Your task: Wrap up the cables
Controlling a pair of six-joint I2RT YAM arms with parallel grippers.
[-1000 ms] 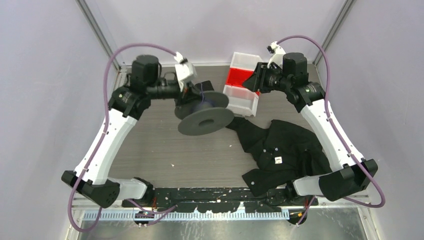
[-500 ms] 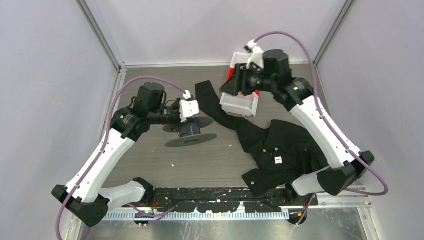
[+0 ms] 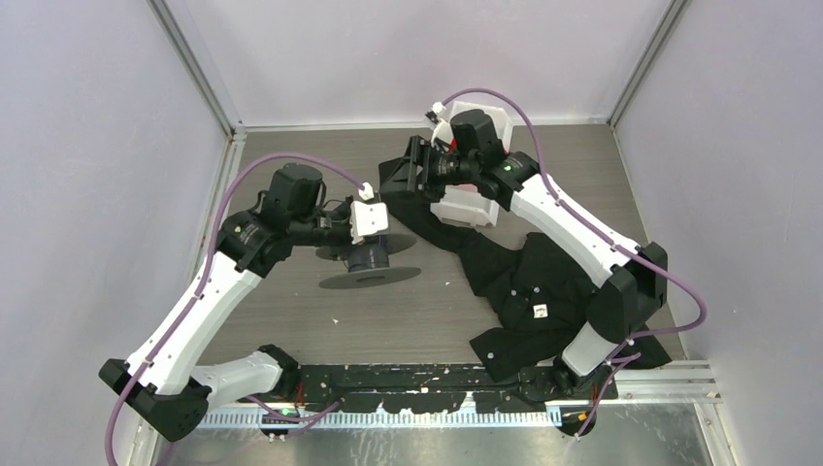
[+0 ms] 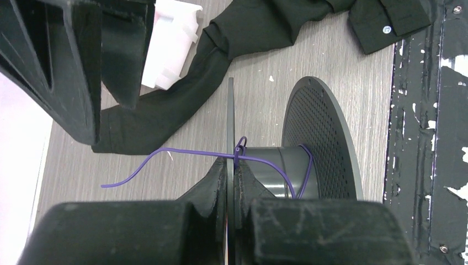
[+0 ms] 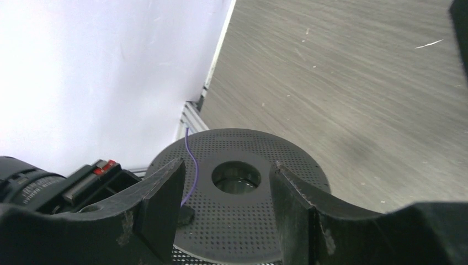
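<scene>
Here, the left hand (image 4: 232, 165) is pinched shut on the thin edge of one flange of the dark grey reel (image 4: 274, 169), a finger on each face of that flange. The reel sits near the middle of the desk (image 3: 291, 291), its two round flanges tilted in the overhead view. I cannot tell whether the lower flange touches the desk.

The wire (image 4: 187, 151) shows thin and purple. It is looped through the gripped flange right at the fingertips. One part runs across the hub to the perforated far flange. The other part trails free over the desk, ending in a loose tip well apart from the reel.

The right hand (image 5: 226, 165) is spread wide and holds nothing. It hangs above the reel, facing it. From its own camera the flange with the round centre hole shows in the gap between the fingers (image 5: 160, 210), and the wire rises beside the hole.

A black shirt (image 3: 543, 282) lies crumpled on the right half of the desk. One sleeve stretches toward the reel and passes under the right hand. A white box (image 3: 466, 206) stands behind that arm.
</scene>
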